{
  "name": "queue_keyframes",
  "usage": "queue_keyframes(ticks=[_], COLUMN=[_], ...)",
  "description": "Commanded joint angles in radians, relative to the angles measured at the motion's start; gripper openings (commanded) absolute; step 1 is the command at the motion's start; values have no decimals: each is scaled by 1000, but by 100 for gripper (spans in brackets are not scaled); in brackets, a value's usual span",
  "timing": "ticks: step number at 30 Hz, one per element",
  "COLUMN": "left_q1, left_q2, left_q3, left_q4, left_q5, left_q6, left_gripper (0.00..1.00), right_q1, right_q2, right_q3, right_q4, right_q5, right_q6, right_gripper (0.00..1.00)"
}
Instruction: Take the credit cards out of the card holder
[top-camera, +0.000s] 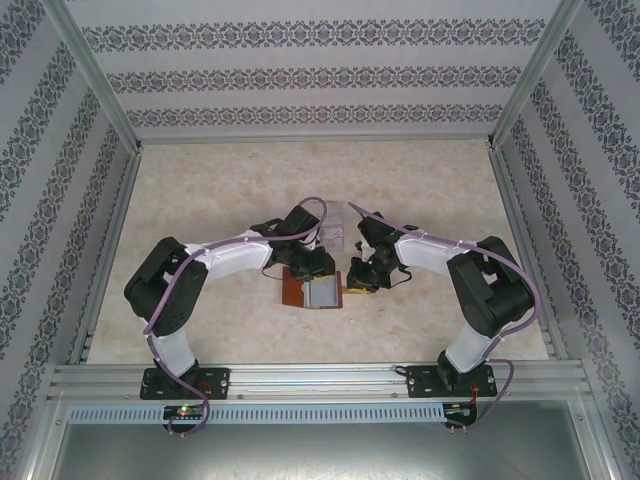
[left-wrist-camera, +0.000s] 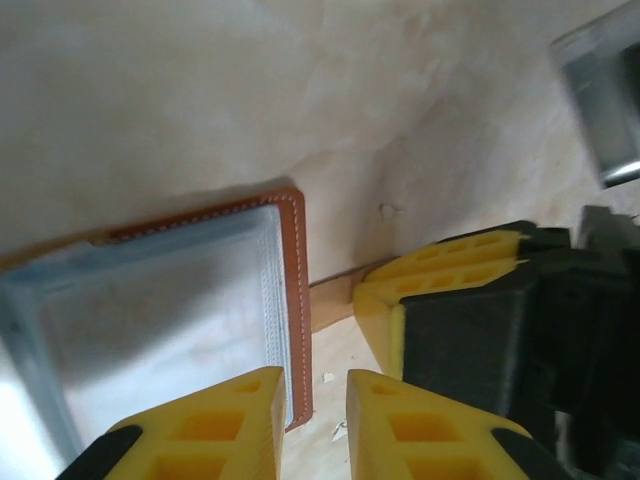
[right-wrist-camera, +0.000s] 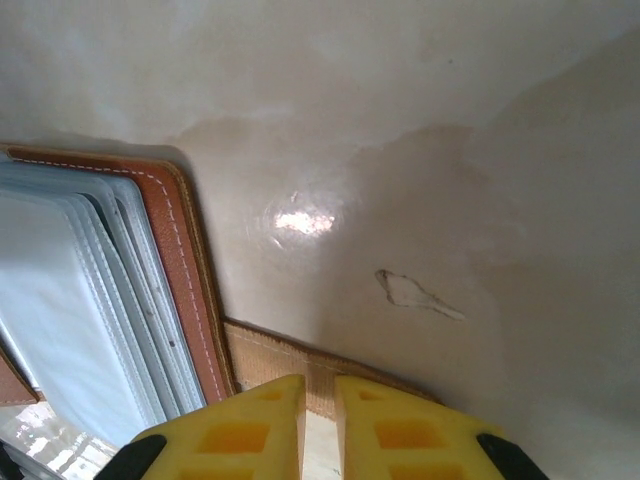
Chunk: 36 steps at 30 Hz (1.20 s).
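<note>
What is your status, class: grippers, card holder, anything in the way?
Left gripper hovers over open brown leather card holder. Right gripper part open at its tan strap tab. Grippers crowd each other.

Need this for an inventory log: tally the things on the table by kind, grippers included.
Grippers: 2 (left, right)
Card holder: 1
Small pale piece beyond it, too small to name: 1
Total: 4

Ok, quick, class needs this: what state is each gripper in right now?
Left gripper: opening above the card holder, at its brown edge.
Right gripper: part open at the strap tab, it seems.
</note>
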Motion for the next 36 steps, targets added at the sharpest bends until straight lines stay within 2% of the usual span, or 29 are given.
queue_keyframes(ticks=[1, 8, 22, 36], left_q1=[-21, -41, -55, -57], left_q2=[23, 53, 43, 11], left_q3=[1, 12, 81, 147], left_q4=[30, -22, -310, -471], left_q5=[40, 21, -171, -323], left_q6=[-40, -29, 51, 77], left_gripper=[25, 33, 40, 49], right_q1=[11, 10, 11, 12], right_q2=[13, 26, 32, 33], right_q3=[-31, -29, -33, -36], right_q4=[-11, -4, -1, 4], right_q5=[24, 19, 16, 9], right_q6=[-15, -18, -24, -14], right_gripper=[18, 18, 18, 18])
